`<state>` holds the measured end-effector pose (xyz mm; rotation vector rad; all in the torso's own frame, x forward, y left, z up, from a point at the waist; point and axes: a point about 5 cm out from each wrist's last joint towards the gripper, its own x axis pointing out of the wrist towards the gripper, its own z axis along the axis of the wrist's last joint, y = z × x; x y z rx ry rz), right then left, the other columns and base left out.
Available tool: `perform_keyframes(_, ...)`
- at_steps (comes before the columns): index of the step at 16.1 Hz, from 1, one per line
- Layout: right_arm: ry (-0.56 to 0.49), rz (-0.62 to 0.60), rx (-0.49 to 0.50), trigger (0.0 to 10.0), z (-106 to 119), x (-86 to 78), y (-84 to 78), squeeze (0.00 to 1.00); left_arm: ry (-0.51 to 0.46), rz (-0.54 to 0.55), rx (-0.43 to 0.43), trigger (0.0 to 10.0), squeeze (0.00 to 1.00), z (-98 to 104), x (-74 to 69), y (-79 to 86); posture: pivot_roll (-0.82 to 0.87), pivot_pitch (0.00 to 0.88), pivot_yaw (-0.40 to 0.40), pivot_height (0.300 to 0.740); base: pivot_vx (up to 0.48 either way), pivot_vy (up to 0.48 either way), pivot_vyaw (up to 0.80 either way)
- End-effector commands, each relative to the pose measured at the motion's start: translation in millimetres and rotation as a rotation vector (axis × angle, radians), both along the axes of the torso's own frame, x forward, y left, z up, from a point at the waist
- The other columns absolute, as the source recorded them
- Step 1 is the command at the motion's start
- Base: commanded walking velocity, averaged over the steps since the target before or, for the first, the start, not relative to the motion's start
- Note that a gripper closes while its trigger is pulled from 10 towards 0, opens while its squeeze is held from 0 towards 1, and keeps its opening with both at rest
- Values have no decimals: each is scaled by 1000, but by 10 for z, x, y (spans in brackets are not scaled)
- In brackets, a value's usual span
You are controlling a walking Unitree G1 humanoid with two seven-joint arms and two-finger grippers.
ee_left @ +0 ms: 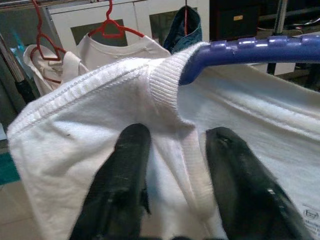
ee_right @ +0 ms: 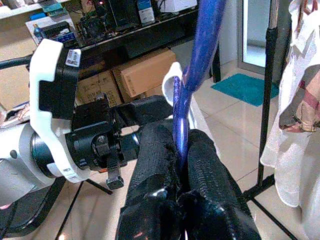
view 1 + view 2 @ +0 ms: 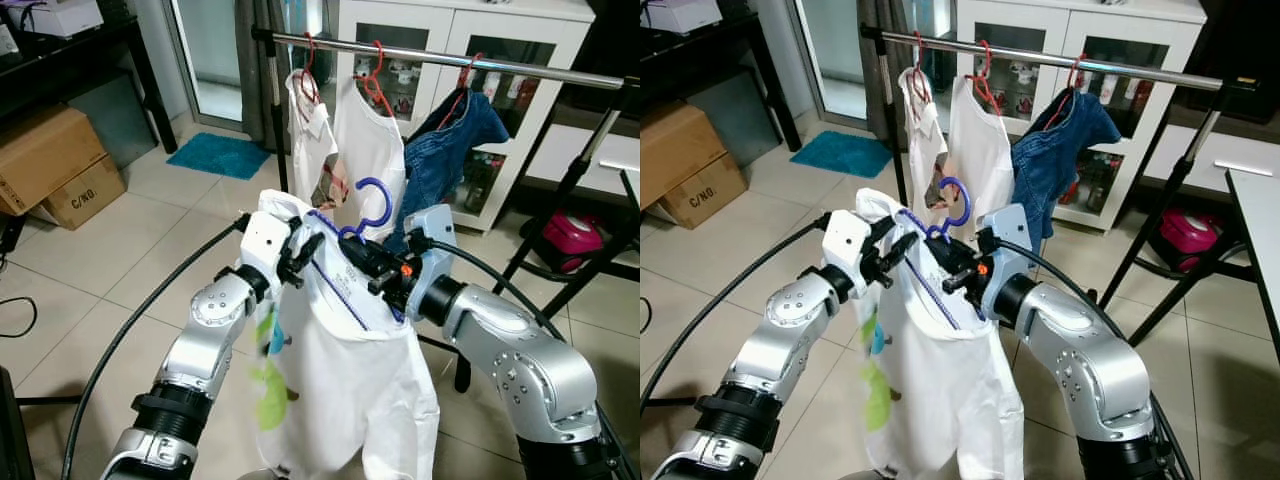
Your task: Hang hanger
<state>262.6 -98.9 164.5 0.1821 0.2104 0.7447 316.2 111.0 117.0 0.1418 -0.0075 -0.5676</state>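
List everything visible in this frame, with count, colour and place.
Blue hanger: one, held between both arms.
White shirt: one, draped on the blue hanger.
Rail: one, silver, behind.
Red hangers: three, on the rail.
White garments: two, hanging on the rail.
Denim garment: one, blue, on the rail.
Cardboard boxes: two, brown, floor left.
Mat: one, teal, floor.
Cabinet: one, white, behind the rail.
Left gripper: on the shirt collar.
Right gripper: shut on the blue hanger.

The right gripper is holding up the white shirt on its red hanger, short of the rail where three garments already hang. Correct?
One slip: the hanger held by the right gripper is blue, as the right wrist view shows. The left gripper is open at the white shirt's collar, below the rail.
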Motion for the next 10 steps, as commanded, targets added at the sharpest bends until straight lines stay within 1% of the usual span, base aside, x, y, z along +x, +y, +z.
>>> perform_keyframes(1,-35,8,16,0,98,-5,-4,0,-15,7,10,0,0,34,34,-6,-85,6,45,740,0,0,0)
perform_keyframes(2,-33,-3,14,0,91,4,-17,0,4,22,7,0,0,-5,23,32,-85,6,45,740,0,0,0)
perform_keyframes(4,-41,3,22,0,121,21,-19,0,29,43,-18,0,0,-20,51,65,-94,0,36,740,0,0,0)
perform_keyframes(7,-46,5,22,0,137,50,-52,0,25,58,-36,0,0,19,87,90,-84,0,30,740,0,0,0)
perform_keyframes(10,-41,4,17,0,128,59,-56,0,22,93,-60,0,0,32,98,195,-86,0,27,740,0,0,0)
